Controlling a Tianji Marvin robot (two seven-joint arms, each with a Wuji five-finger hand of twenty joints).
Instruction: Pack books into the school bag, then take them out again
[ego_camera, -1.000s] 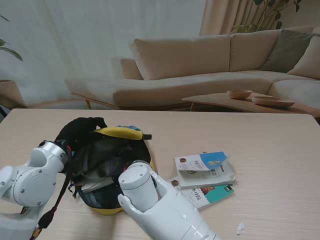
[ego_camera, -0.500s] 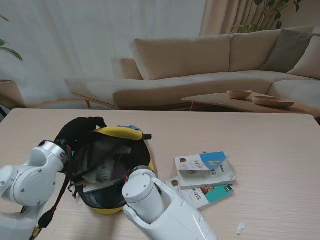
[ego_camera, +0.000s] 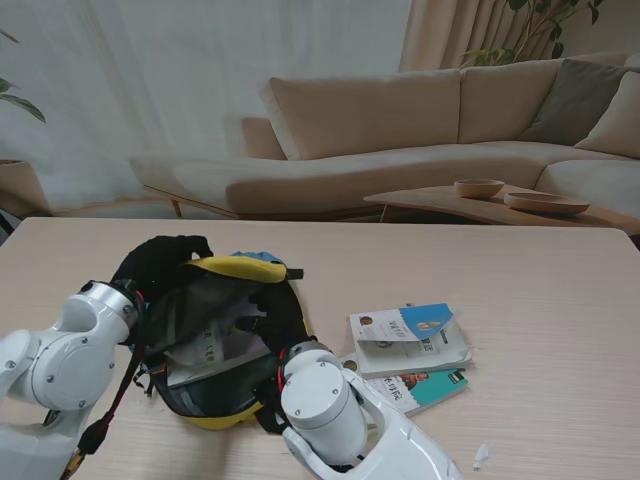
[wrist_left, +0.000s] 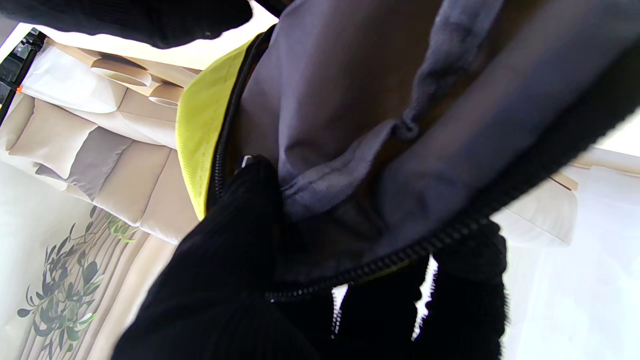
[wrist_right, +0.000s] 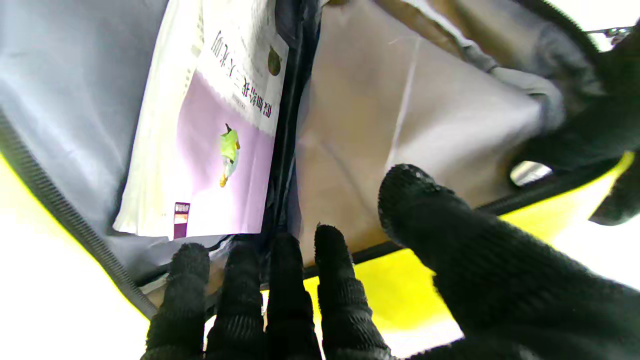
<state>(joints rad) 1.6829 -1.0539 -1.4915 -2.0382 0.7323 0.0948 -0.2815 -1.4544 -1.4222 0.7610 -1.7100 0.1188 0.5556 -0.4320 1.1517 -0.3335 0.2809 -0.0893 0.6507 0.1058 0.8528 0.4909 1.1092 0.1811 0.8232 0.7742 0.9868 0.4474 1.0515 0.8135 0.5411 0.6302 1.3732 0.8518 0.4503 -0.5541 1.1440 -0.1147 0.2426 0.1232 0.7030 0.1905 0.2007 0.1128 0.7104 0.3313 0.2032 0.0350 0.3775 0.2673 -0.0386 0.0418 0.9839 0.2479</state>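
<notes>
Right wrist view — right hand (wrist_right: 300, 300) fingers (wrist_right: 332, 260) spread at school bag (wrist_right: 410, 280) rim.

– What colours do I see?
– My school bag (ego_camera: 238, 268) is yellow and black, grey-lined; the book (wrist_right: 215, 135) inside shows a white and lilac cover.
– And centre right of the frame?
– Books (ego_camera: 408, 340) in white, blue and teal on the pale wood-grain table (ego_camera: 540, 300); my hands (wrist_right: 310, 300) wear black knit

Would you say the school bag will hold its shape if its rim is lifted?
Probably not: the bag looks floppy, its grey lining creased and sagging. The left hand grips the rim, seemingly holding it open. The book inside adds some weight.
</notes>
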